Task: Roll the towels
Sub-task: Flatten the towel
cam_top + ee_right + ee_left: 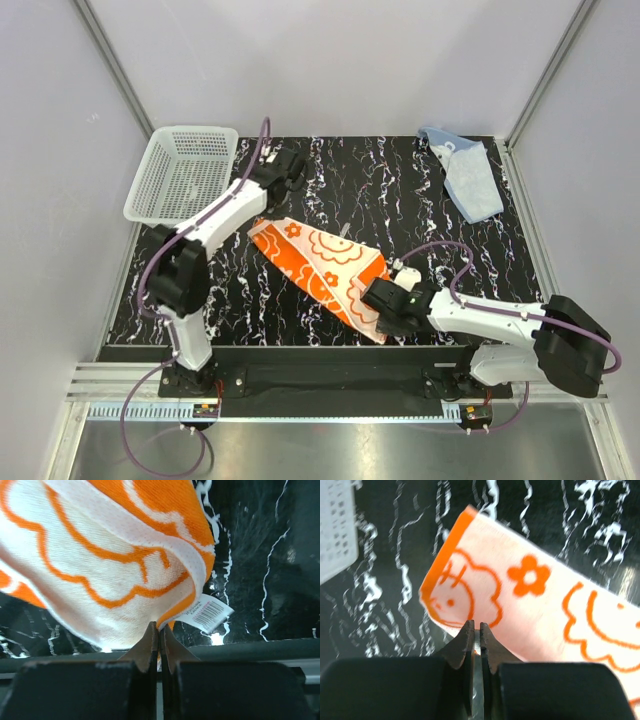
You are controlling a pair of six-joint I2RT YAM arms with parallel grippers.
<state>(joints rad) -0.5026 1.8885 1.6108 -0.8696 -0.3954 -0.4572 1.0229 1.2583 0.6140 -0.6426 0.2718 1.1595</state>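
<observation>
- Overhead, the orange towel point(320, 265) lies mid-table as a folded band, running from its 10 o'clock end to its 4 o'clock end.
- The left gripper point(475, 627) is at that 10 o'clock end. Its jaws are pressed almost together with only a thin slit between them, empty above the towel's hem just below the printed cartoon face.
- The right gripper point(160, 628) is on the 4 o'clock end. Its jaws are fully together and pinch the folded cloth, which bulges up and away from the tips.
- A white label point(207, 614) with a barcode hangs off the towel's edge, at 2 o'clock from the right fingertips.
- The blue towel point(470, 175) sits crumpled in the far right corner, at about 1 o'clock from the orange one and well apart from it. Neither arm is touching it.
- The white mesh basket point(185, 170) is at 10 o'clock, hanging over the far left corner of the black marbled table point(420, 220), near the left arm's wrist.
</observation>
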